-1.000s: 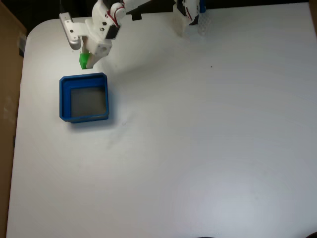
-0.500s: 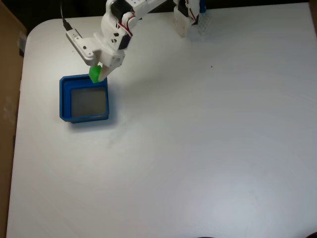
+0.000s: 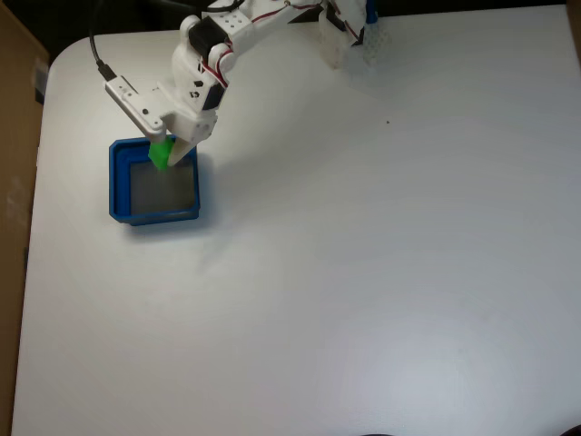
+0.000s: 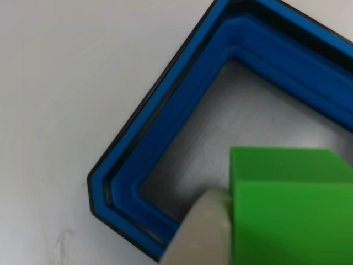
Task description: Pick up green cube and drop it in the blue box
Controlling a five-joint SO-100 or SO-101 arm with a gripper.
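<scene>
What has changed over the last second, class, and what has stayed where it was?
The hand, still clamped on the green cube, has carried it from beyond the blue box's far wall to above the box's far edge in the fixed view. Nothing was released. The box has not moved on the table.

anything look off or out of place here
Nothing stands out. The gripper holds the green cube over the top edge of the blue box, which sits flat and looks empty and undamaged on the table.

green cube, blue box, white table
</scene>
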